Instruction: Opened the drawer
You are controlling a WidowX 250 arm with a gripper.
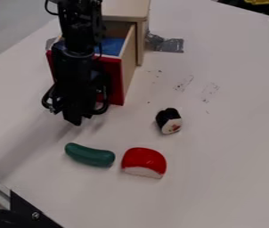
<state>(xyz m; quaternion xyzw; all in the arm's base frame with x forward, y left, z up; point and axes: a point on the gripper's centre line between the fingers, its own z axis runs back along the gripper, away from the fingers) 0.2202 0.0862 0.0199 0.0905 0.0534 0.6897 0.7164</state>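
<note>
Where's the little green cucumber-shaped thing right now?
In the camera view, the green piece lies left of centre on the table, just left of the red and white piece.

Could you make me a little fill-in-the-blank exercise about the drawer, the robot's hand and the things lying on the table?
The drawer is ____, so something blue shows inside.
The robot's hand hangs in ____ of it.
The long, curved piece on the table is ____.
Counting the red-and-white piece and the black-and-white one, ____ pieces lie there.

Missing words: open; front; green; three
</note>
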